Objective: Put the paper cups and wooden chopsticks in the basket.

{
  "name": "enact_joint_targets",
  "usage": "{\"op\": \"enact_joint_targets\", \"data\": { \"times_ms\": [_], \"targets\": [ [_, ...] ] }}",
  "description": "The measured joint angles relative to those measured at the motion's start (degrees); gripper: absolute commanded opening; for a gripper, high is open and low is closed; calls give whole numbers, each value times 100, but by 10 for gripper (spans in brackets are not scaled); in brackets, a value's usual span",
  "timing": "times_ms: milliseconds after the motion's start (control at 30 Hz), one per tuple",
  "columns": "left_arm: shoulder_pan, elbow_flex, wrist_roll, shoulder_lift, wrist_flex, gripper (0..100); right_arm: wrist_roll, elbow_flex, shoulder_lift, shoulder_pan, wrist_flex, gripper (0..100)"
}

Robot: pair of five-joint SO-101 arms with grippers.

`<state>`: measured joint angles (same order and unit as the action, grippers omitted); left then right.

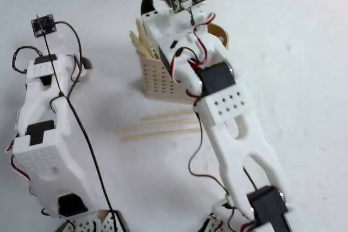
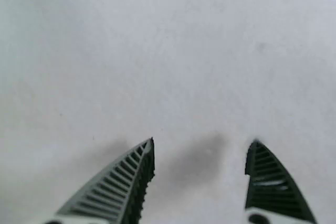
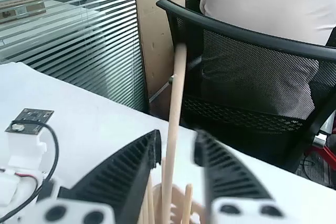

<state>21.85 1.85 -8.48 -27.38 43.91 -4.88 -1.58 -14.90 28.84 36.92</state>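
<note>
A cream perforated basket (image 1: 157, 82) stands at the table's far middle with several wooden chopsticks (image 1: 139, 44) leaning in it. Behind my right arm, the brown rim of a paper cup (image 1: 220, 32) shows by the basket. My right gripper (image 1: 149, 4) (image 3: 177, 135) hangs over the basket. It is open around one upright chopstick (image 3: 176, 93), with gaps on both sides. Three chopsticks (image 1: 157, 126) lie flat on the table in front of the basket. My left gripper (image 2: 203, 141) is open over bare white table, far left of the basket.
My folded left arm (image 1: 43, 123) fills the table's left side, with a small circuit board (image 1: 43, 25) and its black cable beside it. A black mesh chair (image 3: 252, 87) stands beyond the table's far edge. Bare table lies right of the right arm.
</note>
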Motion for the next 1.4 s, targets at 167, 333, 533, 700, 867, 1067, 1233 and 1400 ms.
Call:
{"op": "enact_joint_targets", "data": {
  "times_ms": [167, 333, 533, 700, 867, 1067, 1233, 1400],
  "targets": [
    [0, 0, 0, 0, 0, 275, 0, 0, -440, 0, 932, 211],
    [0, 0, 0, 0, 0, 275, -220, 0, -1055, 0, 2286, 161],
    [0, 0, 0, 0, 0, 275, -2277, 404, -1090, 853, 4158, 181],
    [0, 0, 0, 0, 0, 275, -3736, 1688, -396, 1582, 4422, 192],
    [0, 0, 0, 0, 0, 275, -4633, 2945, 273, 1530, 3235, 191],
    [0, 0, 0, 0, 0, 275, -5081, 3578, 1046, 1398, 2338, 191],
    [0, 0, 0, 0, 0, 275, -5108, 3666, 1503, 1354, 1890, 190],
    [0, 0, 0, 0, 0, 275, -5108, 3648, 1873, 1284, 1670, 111]
  ]
}}
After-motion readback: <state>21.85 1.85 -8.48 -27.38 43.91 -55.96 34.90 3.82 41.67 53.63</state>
